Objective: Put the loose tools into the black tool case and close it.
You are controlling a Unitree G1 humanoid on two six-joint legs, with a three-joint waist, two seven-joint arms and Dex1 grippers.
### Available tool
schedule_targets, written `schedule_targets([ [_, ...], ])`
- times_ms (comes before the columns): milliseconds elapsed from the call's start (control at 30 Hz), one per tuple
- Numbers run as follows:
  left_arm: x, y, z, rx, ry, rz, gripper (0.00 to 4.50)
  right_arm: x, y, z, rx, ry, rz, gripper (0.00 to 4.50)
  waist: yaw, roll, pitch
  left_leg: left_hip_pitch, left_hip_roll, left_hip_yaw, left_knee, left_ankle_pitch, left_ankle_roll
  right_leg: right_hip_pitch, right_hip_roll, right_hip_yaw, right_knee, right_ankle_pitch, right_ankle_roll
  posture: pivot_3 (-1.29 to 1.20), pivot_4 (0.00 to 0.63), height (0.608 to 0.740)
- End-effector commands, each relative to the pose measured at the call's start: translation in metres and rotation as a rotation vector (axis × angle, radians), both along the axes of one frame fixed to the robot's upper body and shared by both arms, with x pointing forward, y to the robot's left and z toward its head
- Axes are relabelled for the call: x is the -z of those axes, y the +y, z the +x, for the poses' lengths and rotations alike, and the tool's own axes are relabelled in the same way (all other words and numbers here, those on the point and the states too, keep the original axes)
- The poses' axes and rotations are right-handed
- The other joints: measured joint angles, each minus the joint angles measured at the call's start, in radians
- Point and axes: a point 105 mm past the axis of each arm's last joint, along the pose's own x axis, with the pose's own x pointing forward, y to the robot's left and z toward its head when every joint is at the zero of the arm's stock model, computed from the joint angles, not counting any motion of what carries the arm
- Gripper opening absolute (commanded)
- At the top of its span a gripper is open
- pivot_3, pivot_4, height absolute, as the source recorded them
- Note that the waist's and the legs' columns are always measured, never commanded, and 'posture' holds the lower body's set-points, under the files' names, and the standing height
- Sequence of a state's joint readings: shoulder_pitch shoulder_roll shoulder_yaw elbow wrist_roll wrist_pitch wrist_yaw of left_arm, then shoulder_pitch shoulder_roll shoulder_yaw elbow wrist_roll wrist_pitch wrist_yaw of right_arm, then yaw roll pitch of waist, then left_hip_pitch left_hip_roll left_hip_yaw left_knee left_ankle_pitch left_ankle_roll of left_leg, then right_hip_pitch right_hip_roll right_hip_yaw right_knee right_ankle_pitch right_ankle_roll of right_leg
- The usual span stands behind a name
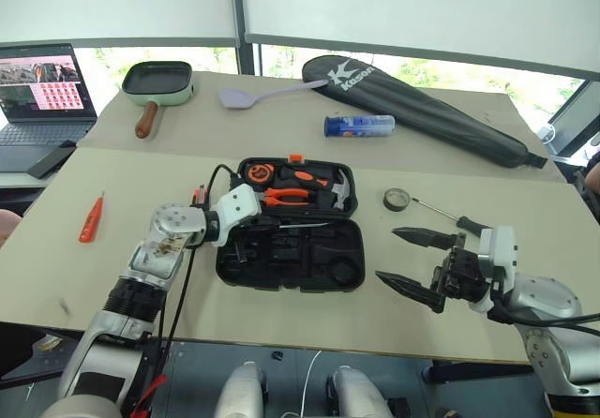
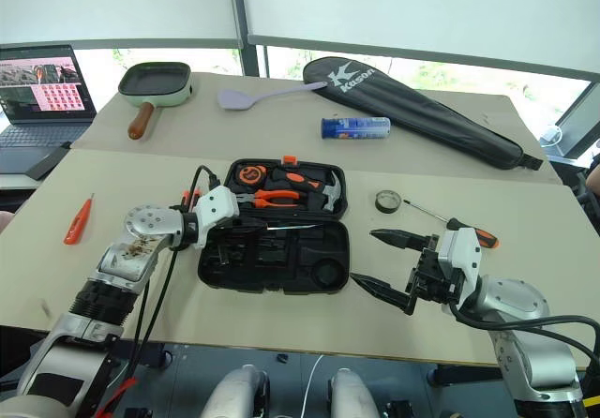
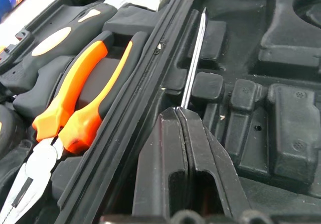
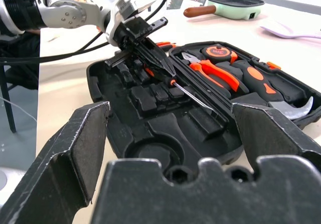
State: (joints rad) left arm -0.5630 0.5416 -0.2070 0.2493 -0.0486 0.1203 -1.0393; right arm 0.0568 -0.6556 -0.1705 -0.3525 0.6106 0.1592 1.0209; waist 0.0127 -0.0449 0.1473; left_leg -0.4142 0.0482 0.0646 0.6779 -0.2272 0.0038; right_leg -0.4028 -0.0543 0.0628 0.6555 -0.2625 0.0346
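The black tool case (image 1: 309, 259) lies open in the middle of the table. Its far half holds pliers, a hammer and a tape measure; its near half has bare moulded slots. My left gripper (image 1: 260, 219) is shut on a screwdriver, whose metal shaft (image 3: 193, 58) runs out from the fingertips along the hinge over the near half. My right gripper (image 1: 386, 255) hangs open to the right of the case, holding nothing. Just beyond it lie a dark tape roll (image 1: 397, 199) and a second screwdriver (image 1: 442, 216). An orange tester screwdriver (image 1: 90, 219) lies far left.
On the far table are a lilac spatula (image 1: 267, 93), a blue cylinder (image 1: 359, 125), a long black racket bag (image 1: 422, 104) and a green pan (image 1: 157, 82). A laptop (image 1: 42, 90) stands at the far left. The table's front edge runs below both grippers.
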Motion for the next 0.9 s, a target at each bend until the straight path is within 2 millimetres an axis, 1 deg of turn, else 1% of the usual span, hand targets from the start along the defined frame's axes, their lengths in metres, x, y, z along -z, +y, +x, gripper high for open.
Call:
schedule_targets([
  [33, 0.026, -0.003, 0.0, -0.05, 0.084, 0.047, 0.06, -0.009, -0.001, -0.001, 0.015, -0.052, 0.014, 4.5, 0.001, 0.0, 0.0, 0.0, 0.0, 0.0, 0.0, 0.0, 0.0, 0.0, 0.0, 0.0, 0.0, 0.0, 0.0, 0.0, 0.15, 0.74],
  [133, 0.029, -0.007, -0.002, -0.053, 0.132, 0.017, 0.06, -0.007, -0.002, -0.001, 0.028, -0.043, 0.022, 4.5, 0.002, 0.003, -0.002, 0.002, 0.0, 0.0, 0.0, 0.0, 0.0, 0.002, 0.0, 0.0, 0.0, 0.0, 0.0, 0.0, 0.15, 0.74],
  [200, 0.024, -0.007, -0.003, -0.043, 0.109, -0.014, 0.06, -0.005, -0.005, -0.002, 0.046, -0.035, 0.02, 4.5, 0.002, 0.003, -0.002, 0.007, -0.001, 0.0, 0.0, 0.0, 0.0, 0.007, 0.0, 0.0, 0.0, 0.0, 0.001, 0.0, 0.15, 0.74],
  [267, 0.01, -0.007, -0.004, -0.034, 0.091, -0.103, 0.57, -0.004, -0.011, -0.003, 0.073, -0.038, 0.018, 4.5, 0.0, 0.003, -0.002, 0.01, 0.0, 0.0, 0.0, 0.0, 0.0, 0.011, 0.0, 0.0, -0.001, -0.001, 0.001, 0.0, 0.15, 0.74],
  [300, -0.004, -0.005, -0.006, -0.017, 0.068, -0.174, 0.74, -0.003, -0.018, -0.003, 0.1, -0.04, 0.012, 4.5, -0.002, 0.003, -0.002, 0.01, 0.0, 0.0, 0.0, 0.0, 0.0, 0.01, 0.0, 0.0, -0.001, -0.001, 0.001, 0.0, 0.15, 0.74],
  [333, -0.017, -0.001, -0.01, 0.008, 0.038, -0.242, 1.18, -0.003, -0.025, -0.004, 0.127, -0.045, 0.003, 4.5, -0.003, 0.003, -0.002, 0.01, 0.0, 0.0, 0.0, 0.0, 0.0, 0.01, 0.0, 0.0, -0.001, -0.001, 0.001, 0.0, 0.15, 0.74],
  [367, -0.032, 0.006, -0.017, 0.047, -0.001, -0.309, 1.6, 0.0, -0.039, -0.005, 0.176, -0.044, -0.012, 4.5, -0.004, 0.003, -0.002, 0.009, 0.0, 0.0, -0.001, 0.0, 0.0, 0.009, 0.0, 0.0, 0.0, -0.001, 0.001, 0.0, 0.15, 0.74],
  [400, -0.045, 0.013, -0.028, 0.103, -0.033, -0.361, 1.85, 0.002, -0.051, -0.006, 0.219, -0.045, -0.027, 4.5, -0.005, 0.003, -0.002, 0.008, 0.0, 0.0, -0.001, 0.0, 0.0, 0.007, 0.0, 0.0, -0.001, -0.001, 0.001, 0.0, 0.15, 0.74],
  [433, -0.05, 0.022, -0.038, 0.14, -0.039, -0.385, 2.21, 0.005, -0.064, -0.008, 0.26, -0.046, -0.05, 4.5, -0.006, 0.003, -0.002, 0.007, 0.0, 0.0, -0.001, 0.0, 0.0, 0.006, 0.0, 0.0, 0.0, -0.001, 0.0, 0.0, 0.15, 0.74],
  [467, -0.056, 0.029, -0.046, 0.171, -0.054, -0.403, 2.53, 0.007, -0.075, -0.01, 0.294, -0.045, -0.07, 4.5, -0.009, 0.003, -0.002, 0.005, 0.001, 0.0, -0.001, 0.0, 0.0, 0.005, 0.0, 0.0, 0.0, 0.0, 0.0, 0.0, 0.15, 0.74],
  [500, -0.058, 0.035, -0.054, 0.193, -0.059, -0.412, 2.96, 0.01, -0.084, -0.013, 0.323, -0.045, -0.089, 4.5, -0.01, 0.003, -0.002, 0.004, 0.001, 0.0, -0.001, 0.0, 0.0, 0.003, 0.0, 0.0, 0.0, 0.0, 0.0, 0.0, 0.15, 0.74],
  [567, -0.059, 0.051, -0.07, 0.21, -0.04, -0.37, 3.72, 0.017, -0.113, -0.019, 0.415, -0.049, -0.141, 4.5, -0.013, 0.004, -0.001, 0.005, 0.001, 0.001, -0.002, 0.0, 0.0, 0.003, 0.0, 0.001, 0.0, -0.001, 0.0, 0.0, 0.15, 0.74],
  [633, -0.061, 0.062, -0.082, 0.212, -0.034, -0.342, 4.41, 0.024, -0.138, -0.025, 0.495, -0.049, -0.192, 4.5, -0.017, 0.005, -0.001, 0.008, 0.001, 0.001, -0.003, 0.0, 0.0, 0.006, -0.001, 0.001, -0.001, -0.001, 0.0, 0.0, 0.15, 0.74],
  [700, -0.063, 0.07, -0.091, 0.2, -0.042, -0.32, 4.41, 0.033, -0.158, -0.033, 0.553, -0.017, -0.217, 4.5, -0.015, 0.006, 0.0, 0.009, 0.0, 0.002, -0.003, 0.0, 0.0, 0.008, -0.002, 0.001, -0.002, -0.001, 0.0, 0.0, 0.15, 0.74],
  [767, -0.06, 0.081, -0.098, 0.16, -0.039, -0.296, 4.41, 0.043, -0.174, -0.04, 0.6, 0.021, -0.243, 4.5, -0.014, 0.006, 0.0, 0.01, 0.001, 0.002, -0.003, 0.0, 0.0, 0.009, -0.002, 0.001, -0.005, -0.002, 0.0, 0.0, 0.15, 0.74],
  [833, -0.056, 0.089, -0.104, 0.118, -0.027, -0.291, 4.41, 0.049, -0.184, -0.043, 0.63, 0.039, -0.261, 4.5, -0.019, 0.007, 0.0, 0.011, 0.002, 0.002, -0.004, 0.0, 0.0, 0.01, -0.002, 0.001, -0.007, -0.002, 0.0, 0.0, 0.15, 0.74],
  [900, -0.054, 0.092, -0.11, 0.099, -0.016, -0.294, 4.41, 0.048, -0.189, -0.038, 0.636, 0.037, -0.277, 4.5, -0.025, 0.007, 0.0, 0.011, 0.002, 0.002, -0.005, 0.0, 0.0, 0.011, -0.002, 0.001, -0.008, -0.002, 0.0, 0.0, 0.15, 0.74],
])
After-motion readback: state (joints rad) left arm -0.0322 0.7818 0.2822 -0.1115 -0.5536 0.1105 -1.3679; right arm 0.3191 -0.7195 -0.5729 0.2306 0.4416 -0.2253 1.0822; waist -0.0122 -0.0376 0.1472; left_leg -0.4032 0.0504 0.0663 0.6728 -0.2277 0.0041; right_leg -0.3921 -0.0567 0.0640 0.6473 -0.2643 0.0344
